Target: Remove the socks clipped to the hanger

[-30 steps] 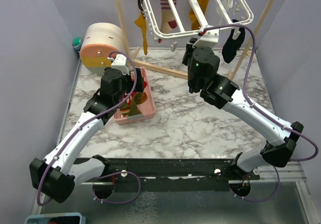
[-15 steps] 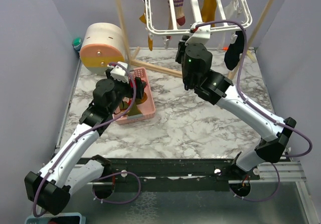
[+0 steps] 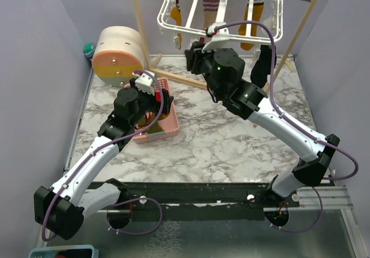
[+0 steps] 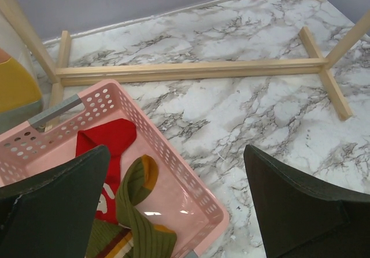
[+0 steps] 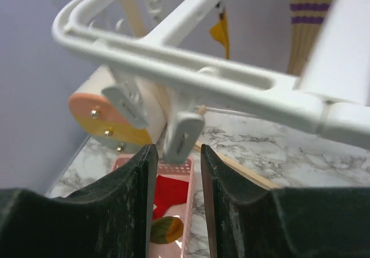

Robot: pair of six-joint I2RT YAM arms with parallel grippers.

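The hanger [image 5: 231,84] is glossy white plastic, the socks [image 4: 134,191] ribbed knit cloth (matt), the basket [image 4: 173,161] smooth pink plastic.

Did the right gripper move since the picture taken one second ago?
Yes. In the top view the right gripper has shifted left, closer to the left wooden post of the rack, which stayed in place.
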